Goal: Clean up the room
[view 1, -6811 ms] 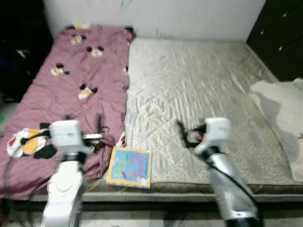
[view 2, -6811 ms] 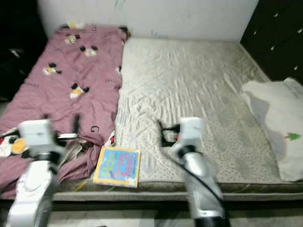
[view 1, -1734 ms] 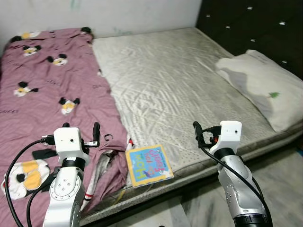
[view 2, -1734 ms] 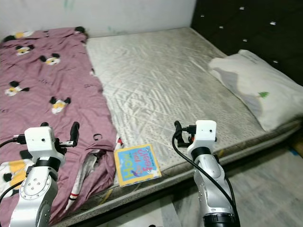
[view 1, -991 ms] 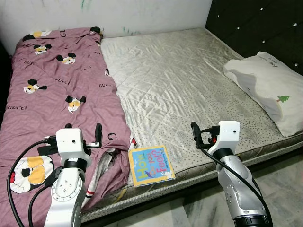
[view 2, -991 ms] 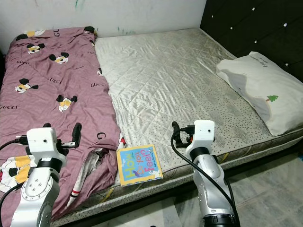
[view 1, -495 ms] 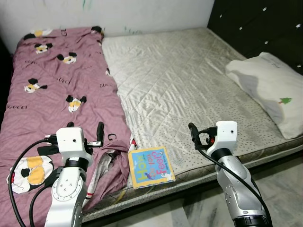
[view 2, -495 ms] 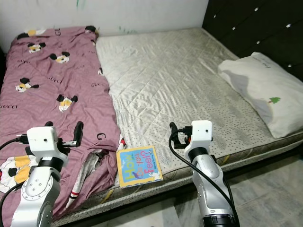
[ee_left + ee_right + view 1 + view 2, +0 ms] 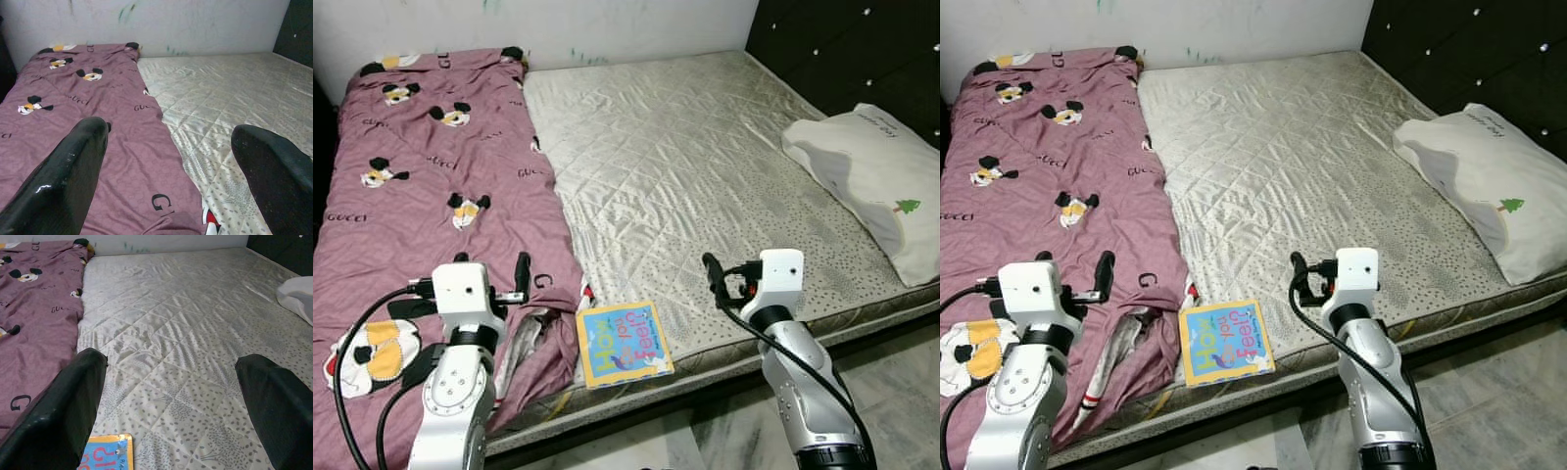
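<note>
Progress: I judge the tidy-up barely begun; nothing is held, and the children's book [image 9: 624, 343] lies loose at the near edge of the bed [image 9: 705, 147].
Left to do: the book needs lifting off; the maroon cartoon-print blanket [image 9: 421, 166] is rumpled at its near corner, just beside the book.
Left hand [image 9: 489, 284]: fingers spread wide, empty, hovering over the blanket's near corner, near the book.
Right hand [image 9: 724, 279]: fingers spread wide, empty, over the mattress on the book's other side, slightly farther in.
Book versus hands: I see it between the two, nearer me than both, touching neither.
Pillow [image 9: 867, 181]: by the dark headboard [image 9: 842, 49], well apart from the book.
</note>
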Controlling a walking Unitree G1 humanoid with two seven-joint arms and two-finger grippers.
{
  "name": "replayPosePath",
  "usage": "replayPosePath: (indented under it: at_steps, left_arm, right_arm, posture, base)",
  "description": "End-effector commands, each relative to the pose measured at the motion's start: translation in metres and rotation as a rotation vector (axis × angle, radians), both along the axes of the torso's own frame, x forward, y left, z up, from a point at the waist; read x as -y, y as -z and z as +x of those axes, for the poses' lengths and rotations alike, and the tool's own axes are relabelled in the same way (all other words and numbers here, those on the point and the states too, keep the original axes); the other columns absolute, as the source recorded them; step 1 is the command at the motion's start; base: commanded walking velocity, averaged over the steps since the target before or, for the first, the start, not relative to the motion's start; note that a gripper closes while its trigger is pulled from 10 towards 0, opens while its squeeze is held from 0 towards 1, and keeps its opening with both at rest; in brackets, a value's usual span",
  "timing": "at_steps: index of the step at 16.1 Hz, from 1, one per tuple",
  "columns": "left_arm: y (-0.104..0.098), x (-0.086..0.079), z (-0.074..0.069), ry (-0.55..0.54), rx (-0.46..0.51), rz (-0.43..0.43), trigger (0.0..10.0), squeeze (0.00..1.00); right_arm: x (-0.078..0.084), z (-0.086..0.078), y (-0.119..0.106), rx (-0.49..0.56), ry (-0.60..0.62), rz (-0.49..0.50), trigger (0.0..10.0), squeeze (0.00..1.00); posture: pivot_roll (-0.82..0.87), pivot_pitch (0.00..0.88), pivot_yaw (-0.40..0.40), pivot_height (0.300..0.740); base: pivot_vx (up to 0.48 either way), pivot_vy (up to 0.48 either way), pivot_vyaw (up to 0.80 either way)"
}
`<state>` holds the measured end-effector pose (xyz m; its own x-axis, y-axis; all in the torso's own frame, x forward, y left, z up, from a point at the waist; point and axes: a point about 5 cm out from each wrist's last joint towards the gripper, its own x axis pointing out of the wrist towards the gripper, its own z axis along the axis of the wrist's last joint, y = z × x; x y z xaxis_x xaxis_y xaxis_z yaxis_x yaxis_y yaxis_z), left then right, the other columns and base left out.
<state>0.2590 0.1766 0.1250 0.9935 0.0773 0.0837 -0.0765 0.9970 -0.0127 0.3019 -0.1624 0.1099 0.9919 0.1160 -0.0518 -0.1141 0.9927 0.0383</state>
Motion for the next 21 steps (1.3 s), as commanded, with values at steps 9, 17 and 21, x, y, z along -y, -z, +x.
replayPosePath:
  at_steps: [9, 17, 21]
  left_arm:
    - [0.0015, -0.0044, -0.0004, -0.038, -0.015, 0.010, 10.0, 0.00]
    - [-0.0004, -0.0016, 0.0021, -0.029, -0.007, 0.010, 10.0, 0.00]
    - [-0.0019, -0.0010, 0.0024, -0.005, 0.001, 0.001, 10.0, 0.00]
  right_arm:
    - [0.0015, 0.0006, -0.0037, 0.015, 0.003, 0.002, 10.0, 0.00]
    - [0.0008, 0.0015, -0.0030, 0.012, 0.003, 0.002, 10.0, 0.00]
    - [-0.0005, 0.0025, -0.0025, 0.011, -0.002, 0.003, 10.0, 0.00]
  posture:
    - [-0.02, 0.164, -0.030, 0.690]
    - [-0.02, 0.160, -0.027, 0.645]
    - [-0.02, 0.160, -0.027, 0.645]
  base:
    - [0.000, 0.000, 0.00]
    - [0.000, 0.000, 0.00]
    - [0.000, 0.000, 0.00]
